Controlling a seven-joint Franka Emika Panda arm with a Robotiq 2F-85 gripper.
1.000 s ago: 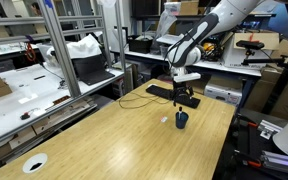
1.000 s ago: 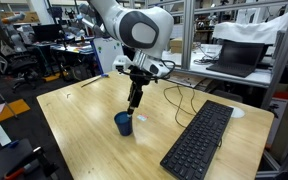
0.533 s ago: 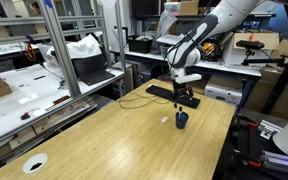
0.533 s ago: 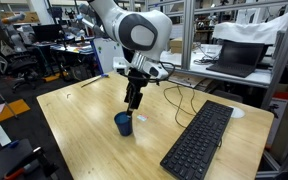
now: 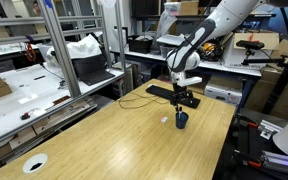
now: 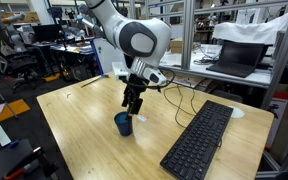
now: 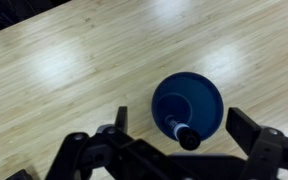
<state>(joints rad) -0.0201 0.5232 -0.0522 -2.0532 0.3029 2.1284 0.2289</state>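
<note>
From my station I see the gripper [image 6: 132, 108] hanging just above the blue cup [image 6: 124, 123], a little left of the middle of the frame in an exterior view. Its jaws are spread wide and grip nothing. In the wrist view the two fingers [image 7: 119, 122] come up from the bottom edge, one on each side of the blue cup [image 7: 188, 105]. The cup sits right of centre there, and neither finger touches its rim. A dark marker [image 7: 183, 133] with a pale band stands inside the cup, leaning toward the lower part of the rim, and it is clear of both fingers. The cup stands upright on the wooden table [image 6: 84, 120]. In an exterior view the cup [image 5: 182, 119] shows slightly right of the frame's middle, with the gripper [image 5: 185, 101] directly over it. A small white object [image 5: 165, 118] lies on the boards just to the left of the cup, apart from it. A black keyboard [image 6: 199, 140] runs diagonally through the lower right of an exterior view, well apart from the cup. Above it, in the upper right, a laptop [image 6: 234, 55] sits on a separate bench. A white disc [image 5: 34, 162] rests on the table in the lower left corner of an exterior view.
</note>
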